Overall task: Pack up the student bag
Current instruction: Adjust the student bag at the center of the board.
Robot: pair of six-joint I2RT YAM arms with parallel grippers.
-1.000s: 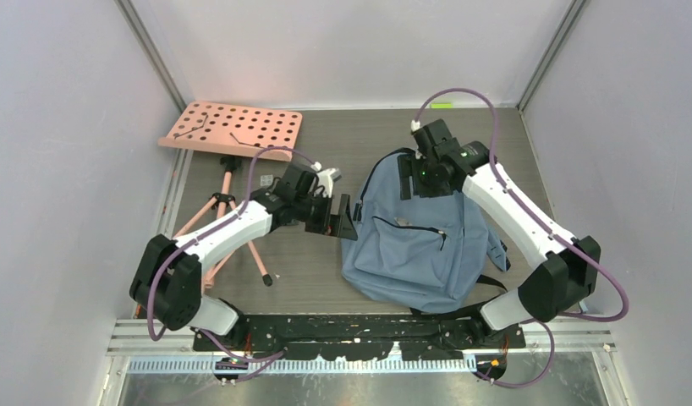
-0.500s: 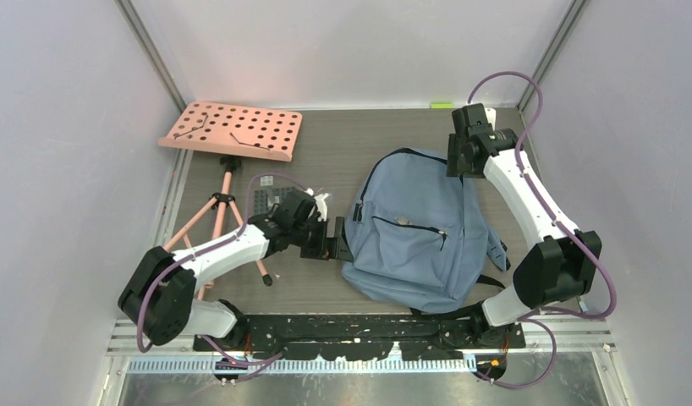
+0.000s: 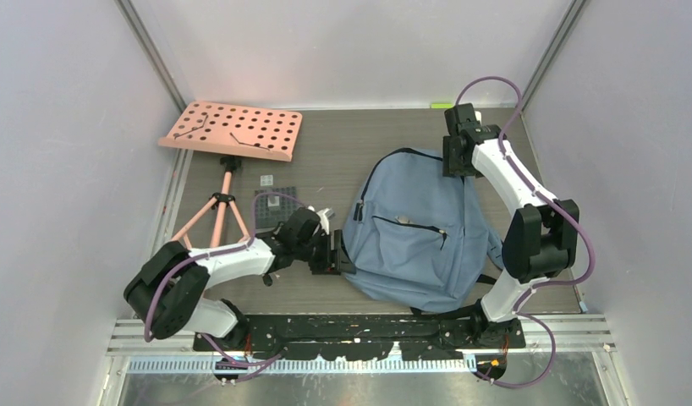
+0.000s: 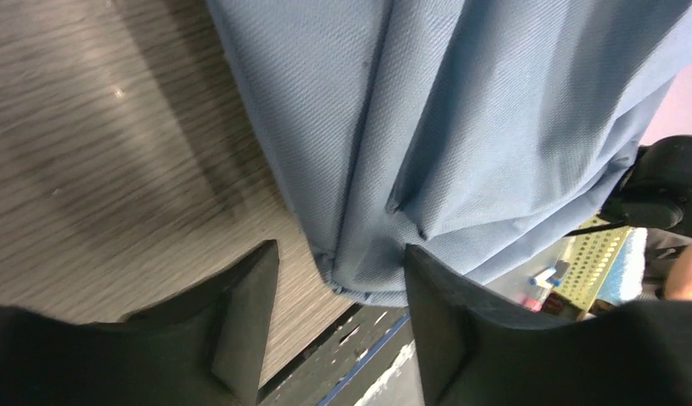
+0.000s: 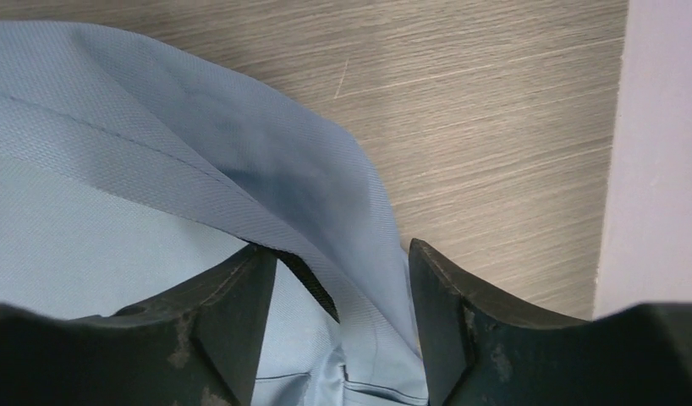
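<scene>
On the grey wood-grain table [image 3: 343, 144], the student bag [image 3: 419, 241], a big soft blue-grey fabric backpack, lies flat, right where it was a second ago. The right gripper [image 3: 455, 165] has swung off the bag's middle to its far right corner, and the left gripper [image 3: 336, 255] has dropped back to its near left edge, each with jaws parted around a fold of fabric, not pinching yet. Looks like a two-corner grab is being set up, so the packing itself hasn't begun.
</scene>
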